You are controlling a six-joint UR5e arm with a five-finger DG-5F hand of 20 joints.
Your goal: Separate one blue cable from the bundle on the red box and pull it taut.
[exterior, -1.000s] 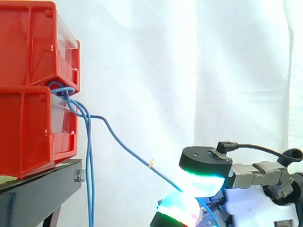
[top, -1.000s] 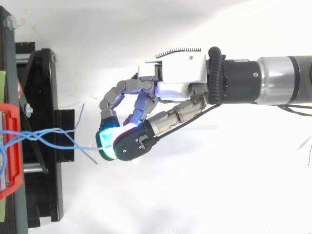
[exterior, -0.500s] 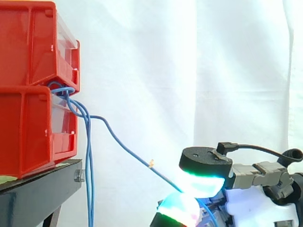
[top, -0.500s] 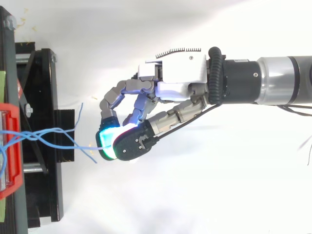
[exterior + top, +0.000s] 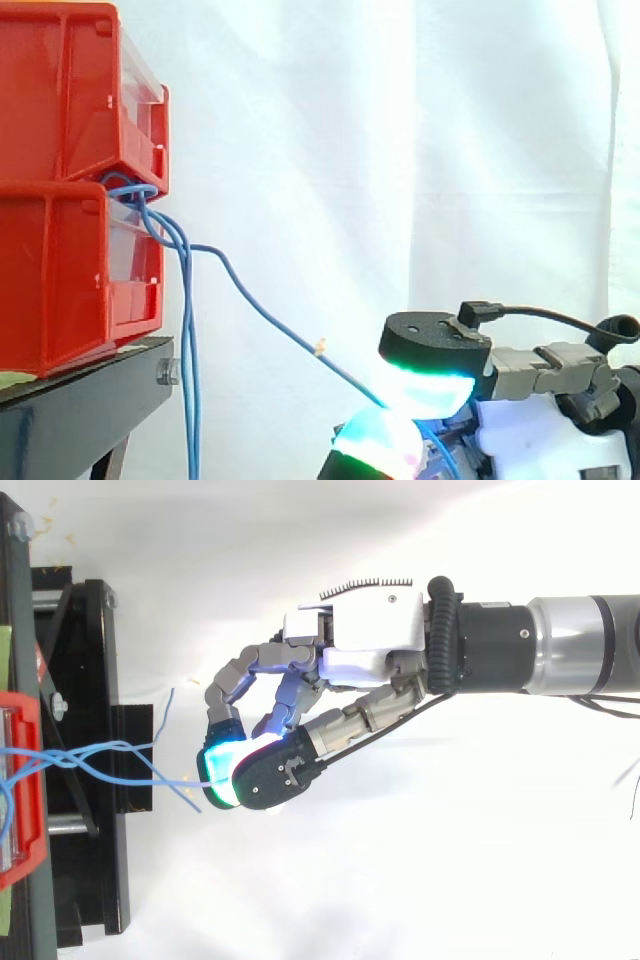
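Observation:
Two red bins (image 5: pixel 70 180) are stacked at the left on a black stand (image 5: pixel 80 400). A bundle of thin blue cables (image 5: pixel 187 330) comes out between them and hangs down past the stand's edge. One blue cable (image 5: pixel 270 318) leaves the bundle and slopes down to the right, nearly straight, into my hand (image 5: pixel 360 660). The hand's curled fingertips (image 5: pixel 218 765) and thumb pinch that cable at its right end, with the pads glowing green and cyan (image 5: pixel 425 385). In the top view the cable (image 5: pixel 150 778) runs from the bin to the fingertips.
A white curtain (image 5: pixel 400 150) hangs behind everything. The black stand (image 5: pixel 85 750) reaches out toward my hand in the top view. Loose blue cable ends (image 5: pixel 165 705) stick out beside the stand.

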